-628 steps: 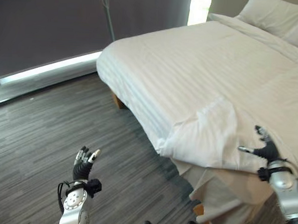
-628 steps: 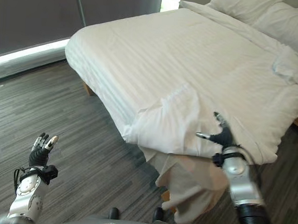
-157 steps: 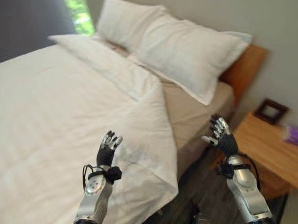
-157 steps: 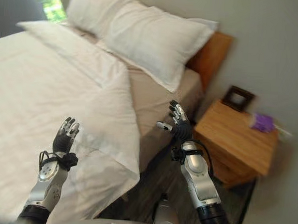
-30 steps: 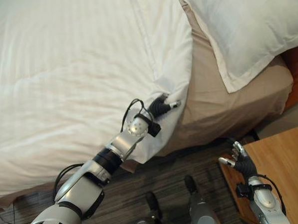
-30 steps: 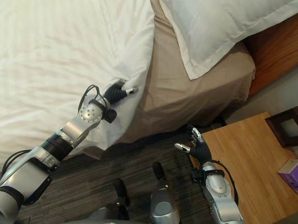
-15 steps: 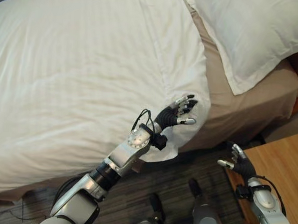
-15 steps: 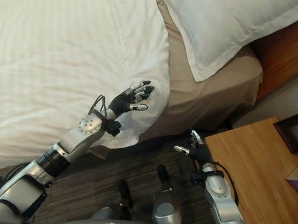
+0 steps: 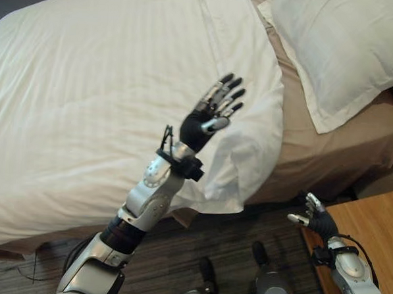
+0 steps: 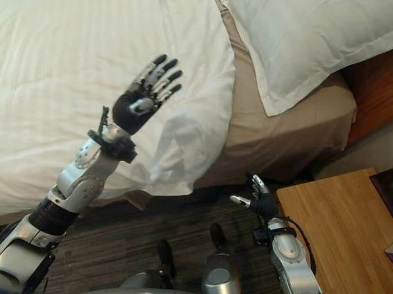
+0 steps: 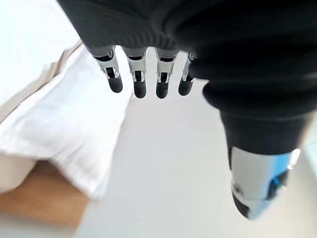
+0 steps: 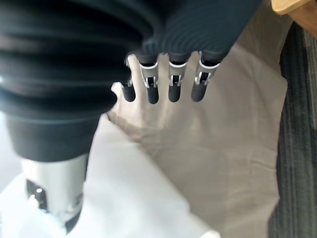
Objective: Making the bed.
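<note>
While the left robot hand [image 9: 210,115] is hovering in the air with its fingers spread wide and straight, holding nothing, the white striped duvet [image 9: 107,83] is lying directly beneath and beyond it, covering most of the bed. The duvet's turned-down corner [image 9: 248,163] is hanging over the bed's side edge just below and towards the robot's right of that palm, with the tan fitted sheet [image 9: 328,154] showing uncovered between the corner and the large white pillow [image 9: 346,49] further towards the headboard. The duvet's top edge is running away from the left robot hand, across the bed. The right robot hand [image 10: 263,204] is hanging low beside the bed, relaxed and open with nothing in it, next to the wooden nightstand [image 10: 337,233] and about level with the mattress top.

Judging from this, the left robot hand is already over the duvet, so the next smoothing or pulling of the duvet towards the pillow probably falls to it, reaching down and slightly rightward.
</note>
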You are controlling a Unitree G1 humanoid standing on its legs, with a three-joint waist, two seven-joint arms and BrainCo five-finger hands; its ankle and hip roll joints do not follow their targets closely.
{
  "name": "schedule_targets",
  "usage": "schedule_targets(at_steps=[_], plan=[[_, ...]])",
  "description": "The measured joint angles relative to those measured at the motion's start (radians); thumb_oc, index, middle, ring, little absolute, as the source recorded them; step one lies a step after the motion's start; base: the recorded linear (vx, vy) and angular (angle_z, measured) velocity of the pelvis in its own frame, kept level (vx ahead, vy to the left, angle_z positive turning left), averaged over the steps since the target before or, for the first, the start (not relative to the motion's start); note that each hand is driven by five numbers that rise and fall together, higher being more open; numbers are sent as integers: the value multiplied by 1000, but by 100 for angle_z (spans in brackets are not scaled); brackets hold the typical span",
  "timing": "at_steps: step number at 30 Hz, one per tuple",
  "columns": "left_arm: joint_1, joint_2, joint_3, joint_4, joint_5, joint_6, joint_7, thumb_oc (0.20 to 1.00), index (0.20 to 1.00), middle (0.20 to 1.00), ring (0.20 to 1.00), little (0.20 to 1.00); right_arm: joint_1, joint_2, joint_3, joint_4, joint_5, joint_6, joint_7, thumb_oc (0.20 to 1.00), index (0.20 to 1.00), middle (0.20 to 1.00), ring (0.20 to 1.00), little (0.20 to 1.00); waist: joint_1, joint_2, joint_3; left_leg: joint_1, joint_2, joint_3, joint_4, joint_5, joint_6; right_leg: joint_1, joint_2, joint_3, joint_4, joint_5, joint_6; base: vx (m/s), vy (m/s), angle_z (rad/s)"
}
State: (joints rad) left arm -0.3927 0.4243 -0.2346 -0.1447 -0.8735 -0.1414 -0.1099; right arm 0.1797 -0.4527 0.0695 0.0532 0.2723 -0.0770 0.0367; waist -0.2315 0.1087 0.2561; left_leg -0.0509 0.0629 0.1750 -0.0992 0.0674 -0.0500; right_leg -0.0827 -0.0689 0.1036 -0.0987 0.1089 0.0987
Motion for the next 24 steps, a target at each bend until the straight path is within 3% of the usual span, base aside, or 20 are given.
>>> schedule_targets(at_steps=[2, 7, 11, 15, 18, 19, 21, 24], plan=[[95, -9, 115, 2, -28, -30, 22, 1000, 1000, 1000, 1000, 1000, 18, 0, -45, 3, 0, -2, -8, 1000, 1000, 1000, 1000, 1000, 10, -1, -19, 3, 1, -9, 0, -1, -1, 6, 1, -8, 0, -6, -1, 14, 5, 11], [186, 10, 259, -2, -24, -63, 38, 1000, 1000, 1000, 1000, 1000, 17, 3, -96, 46, -33, -15, -18, 1000, 1000, 1000, 1000, 1000, 52, -23, -40, 9, 1, -26, 0, -4, -3, 22, 0, -25, 0, -10, -3, 19, 7, 11], [279, 25, 430, 5, -16, -97, 64, 1000, 1000, 1000, 1000, 1000, 18, 2, -154, 49, -39, -18, -35, 1000, 1000, 1000, 1000, 1000, 68, -34, -57, 21, -2, -30, 0, -5, 1, 36, -3, -30, -1, -14, -1, 23, 1, 4], [386, -30, 580, 64, -15, -134, 77, 1000, 1000, 1000, 1000, 1000, -1, -7, -361, 84, -77, -33, -112, 1000, 1000, 1000, 1000, 1000, 85, -41, -98, 25, -3, -30, -1, -11, 4, 39, -4, -31, -5, -21, -1, 8, 1, 0], [459, -42, 610, 94, -14, -141, 91, 1000, 1000, 1000, 1000, 1000, -26, -65, -488, 96, -78, -38, -197, 1000, 1000, 1000, 1000, 1000, 101, -47, -105, 26, -3, -27, 0, -12, 5, 39, -4, -28, -5, -21, -1, 6, -3, -1], [479, -51, 615, 97, -11, -140, 92, 1000, 1000, 1000, 1000, 1000, -36, -76, -514, 99, -77, -39, -211, 200, 200, 200, 200, 200, 101, -50, -108, 26, -3, -27, 0, -13, 7, 39, -4, -28, -5, -21, -1, 0, 0, 0], [554, -119, 626, 106, -5, -138, 107, 1000, 1000, 1000, 1000, 1000, -68, -140, -605, 100, -75, -43, -277, 200, 200, 200, 200, 200, 107, -57, -112, 23, -3, -32, 0, -14, 10, 40, -4, -33, -5, -21, -1, -3, -27, 9], [585, -196, 619, 123, 6, -130, 116, 1000, 1000, 1000, 1000, 1000, -119, -151, -593, 73, -27, -71, -302, 200, 200, 200, 200, 200, 119, -77, -122, 18, 2, -47, 0, -14, 12, 40, 1, -44, -5, -25, 0, -12, -20, 8]])
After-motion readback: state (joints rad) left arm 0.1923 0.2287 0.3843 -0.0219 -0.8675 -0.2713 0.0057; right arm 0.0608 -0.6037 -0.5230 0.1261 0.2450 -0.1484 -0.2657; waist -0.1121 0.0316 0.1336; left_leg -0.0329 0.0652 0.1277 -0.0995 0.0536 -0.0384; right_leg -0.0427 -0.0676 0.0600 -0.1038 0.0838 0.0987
